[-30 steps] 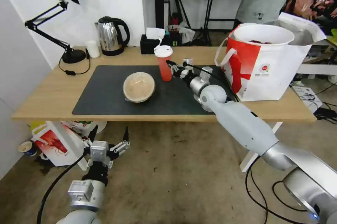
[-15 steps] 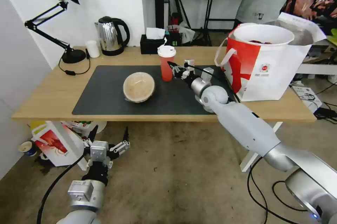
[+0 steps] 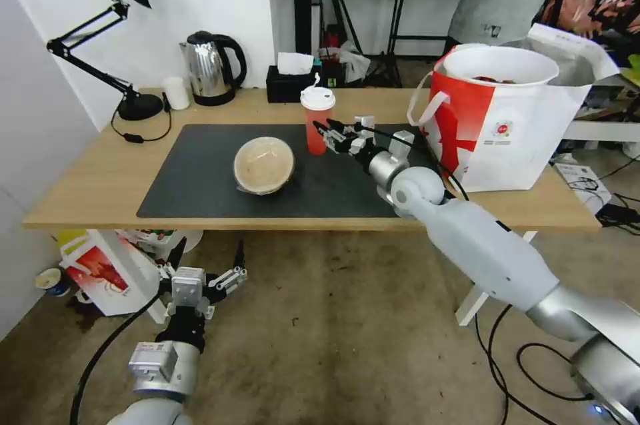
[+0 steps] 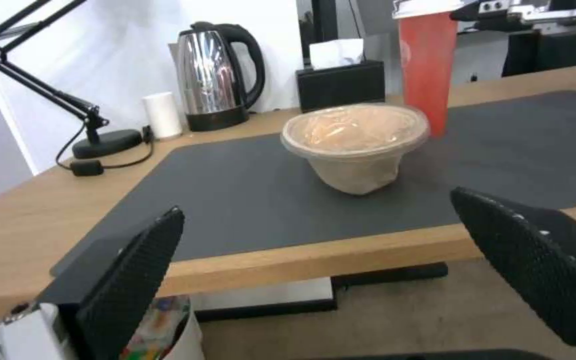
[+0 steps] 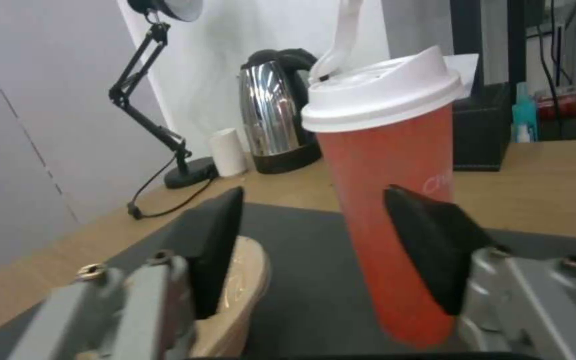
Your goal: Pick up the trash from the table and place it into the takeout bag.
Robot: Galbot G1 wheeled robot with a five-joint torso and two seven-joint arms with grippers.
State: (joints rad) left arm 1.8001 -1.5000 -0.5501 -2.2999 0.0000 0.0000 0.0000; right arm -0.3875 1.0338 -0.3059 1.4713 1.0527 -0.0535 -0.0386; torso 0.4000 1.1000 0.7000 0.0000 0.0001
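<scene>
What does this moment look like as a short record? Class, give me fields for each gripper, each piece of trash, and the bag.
right gripper: at the red cup, fingers open in front of it, not clamped
left gripper: open, in front of the table's front edge
red cup: upright on the grey mat, white lid on
tan bowl: lidded, on the mat, left of the cup
white bowl: already in the bag's mouth
takeout bag: standing open at the table's right end

The head camera looks down across the table (image 3: pixel 87 192). The low left wrist camera faces its near edge. The right wrist camera sits close to the cup (image 5: pixel 395 175); all share it.
</scene>
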